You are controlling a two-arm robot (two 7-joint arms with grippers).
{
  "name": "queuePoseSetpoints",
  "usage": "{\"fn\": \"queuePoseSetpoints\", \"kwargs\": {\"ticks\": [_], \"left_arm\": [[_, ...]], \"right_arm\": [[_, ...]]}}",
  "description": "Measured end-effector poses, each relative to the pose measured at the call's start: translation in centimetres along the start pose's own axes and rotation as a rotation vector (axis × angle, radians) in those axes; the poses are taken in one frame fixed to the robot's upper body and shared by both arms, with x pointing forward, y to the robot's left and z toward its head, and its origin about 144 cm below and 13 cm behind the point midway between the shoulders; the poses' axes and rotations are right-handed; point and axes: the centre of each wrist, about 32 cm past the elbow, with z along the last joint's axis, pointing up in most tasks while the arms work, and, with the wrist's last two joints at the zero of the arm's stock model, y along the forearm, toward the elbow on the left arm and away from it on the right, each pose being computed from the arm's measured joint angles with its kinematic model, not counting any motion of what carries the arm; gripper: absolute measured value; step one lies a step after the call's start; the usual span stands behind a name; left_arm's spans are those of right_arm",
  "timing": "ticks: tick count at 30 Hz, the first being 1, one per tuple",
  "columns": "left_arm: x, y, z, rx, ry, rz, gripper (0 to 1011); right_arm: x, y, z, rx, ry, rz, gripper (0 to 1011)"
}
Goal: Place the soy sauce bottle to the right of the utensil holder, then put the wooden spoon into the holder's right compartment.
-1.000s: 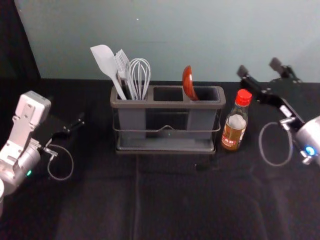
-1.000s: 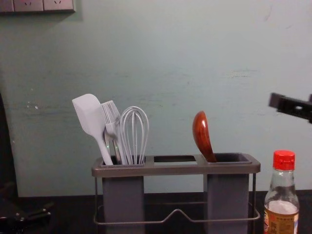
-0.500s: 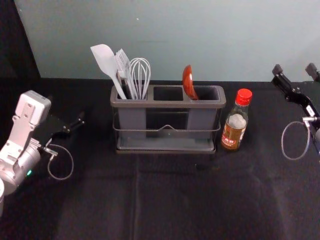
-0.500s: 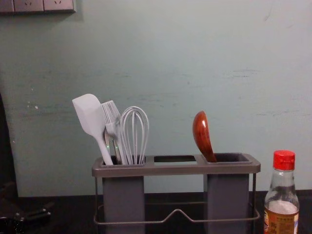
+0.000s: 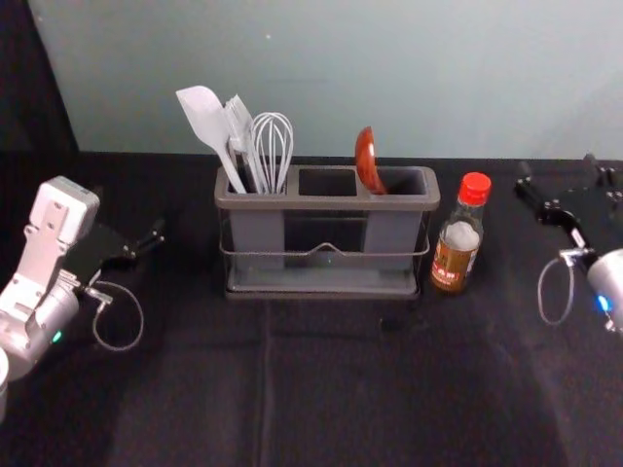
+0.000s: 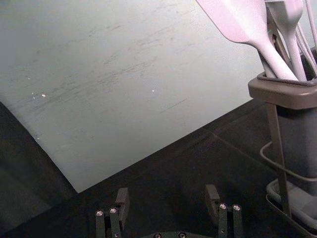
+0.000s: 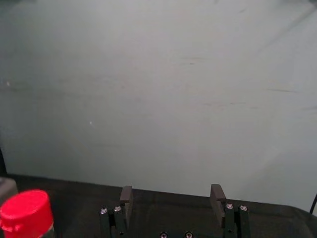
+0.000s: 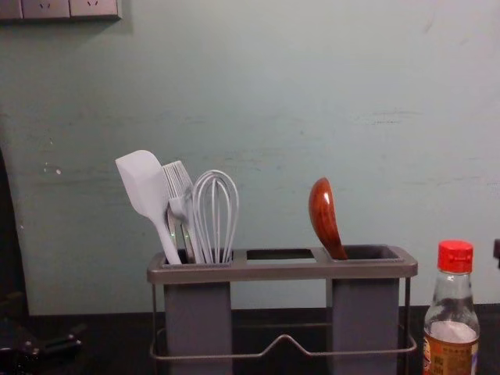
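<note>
In the head view my right gripper [image 5: 557, 172] is open, to the right of the soy sauce bottle [image 5: 456, 243] and apart from it. The bottle, red-capped, stands upright just right of the utensil holder [image 5: 326, 202]. The reddish-brown wooden spoon [image 5: 366, 161] rests bowl-up in the holder's right compartment, its handle hidden inside. In the right wrist view nothing is between the fingers of my right gripper [image 7: 172, 196]; the red cap [image 7: 27, 213] shows. My left gripper [image 5: 128, 216] stays parked left of the holder; the left wrist view shows the left gripper [image 6: 167, 198] open and holding nothing.
A white spatula [image 5: 205, 122], a fork and a whisk [image 5: 273, 146] stand in the holder's left compartment. Behind the dark-covered table [image 5: 341, 389] rises a pale wall [image 5: 341, 58]. A wall panel [image 8: 70, 8] is at the chest view's upper left.
My right gripper has shifted right, away from the bottle, and then come lower in the head view. It has largely left the chest view. Spoon, bottle and left arm have not moved.
</note>
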Motion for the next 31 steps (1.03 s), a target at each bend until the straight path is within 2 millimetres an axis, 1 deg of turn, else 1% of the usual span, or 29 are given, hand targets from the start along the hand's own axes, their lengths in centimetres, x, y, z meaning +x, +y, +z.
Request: {"fn": "queuePoseSetpoints", "kwargs": {"ticks": [1,9,14,19,31], "left_arm": [[0.0,0.0,0.0,0.0,0.0,0.0,1005],[0.0,0.0,0.0,0.0,0.0,0.0,1005],[0.0,0.0,0.0,0.0,0.0,0.0,1005],[0.0,0.0,0.0,0.0,0.0,0.0,1005],[0.0,0.0,0.0,0.0,0.0,0.0,1005]], "right_arm": [[-0.1,0.4,-0.6,0.0,-0.034,0.008,1002],[-0.8,1.7,-2.0,0.013,-0.151,0.043,1002],[-1.3,2.4,-2.8,0.017,-0.189,0.045,1002],[-1.7,2.9,-3.0,0.024,-0.213,0.035,1002],[-1.6,2.8,-2.9,0.026,-0.206,0.035,1002]]}}
